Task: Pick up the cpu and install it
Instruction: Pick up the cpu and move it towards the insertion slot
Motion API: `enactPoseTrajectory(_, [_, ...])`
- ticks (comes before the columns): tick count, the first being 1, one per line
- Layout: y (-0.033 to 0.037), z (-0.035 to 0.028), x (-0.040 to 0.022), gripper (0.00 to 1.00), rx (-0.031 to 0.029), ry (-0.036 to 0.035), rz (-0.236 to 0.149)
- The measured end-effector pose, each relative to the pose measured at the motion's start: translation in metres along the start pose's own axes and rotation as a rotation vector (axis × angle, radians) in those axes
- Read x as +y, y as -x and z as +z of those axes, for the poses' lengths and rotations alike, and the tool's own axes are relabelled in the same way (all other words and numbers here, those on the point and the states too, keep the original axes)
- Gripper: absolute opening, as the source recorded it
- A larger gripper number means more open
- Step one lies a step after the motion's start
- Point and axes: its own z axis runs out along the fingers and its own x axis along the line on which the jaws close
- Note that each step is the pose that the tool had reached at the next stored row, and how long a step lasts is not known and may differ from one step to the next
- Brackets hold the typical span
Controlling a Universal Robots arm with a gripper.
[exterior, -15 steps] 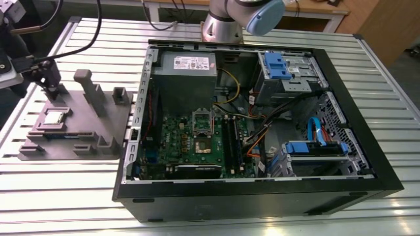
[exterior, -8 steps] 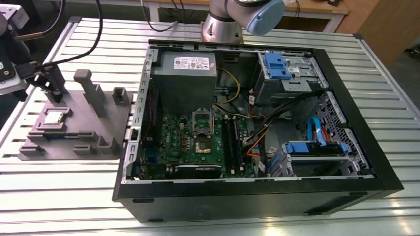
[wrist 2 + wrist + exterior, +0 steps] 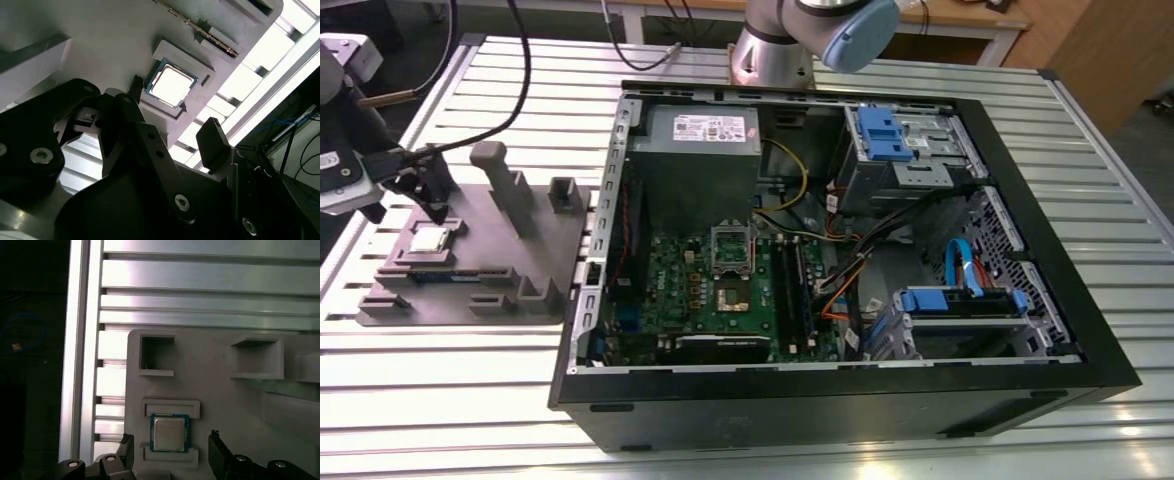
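Note:
The cpu [image 3: 430,238] is a small silver square chip lying flat in a pocket of the grey holder block [image 3: 494,270], at the exterior view's left. My gripper [image 3: 403,203] hangs just above it, open. In the first wrist view the cpu [image 3: 169,434] lies between my two black fingertips [image 3: 125,444], apart from both. The second wrist view shows the cpu [image 3: 170,84] in its pocket beyond my open gripper [image 3: 172,107]. In the open computer case, the motherboard's socket [image 3: 731,262] stands with its metal frame raised.
The black computer case [image 3: 1067,300] lies open on the slatted metal table [image 3: 720,440], with a grey power-supply box [image 3: 704,130], blue drive brackets [image 3: 894,135] and loose cables inside. The arm's base [image 3: 781,50] stands behind the case. The holder block has upright posts [image 3: 500,180].

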Motion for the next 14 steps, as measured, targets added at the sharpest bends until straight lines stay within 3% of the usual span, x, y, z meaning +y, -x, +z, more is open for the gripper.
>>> enactPoseTrajectory(14, [-0.0021, 0.0251, -0.0003, 0.69, -0.0002, 0.0007, -0.009])
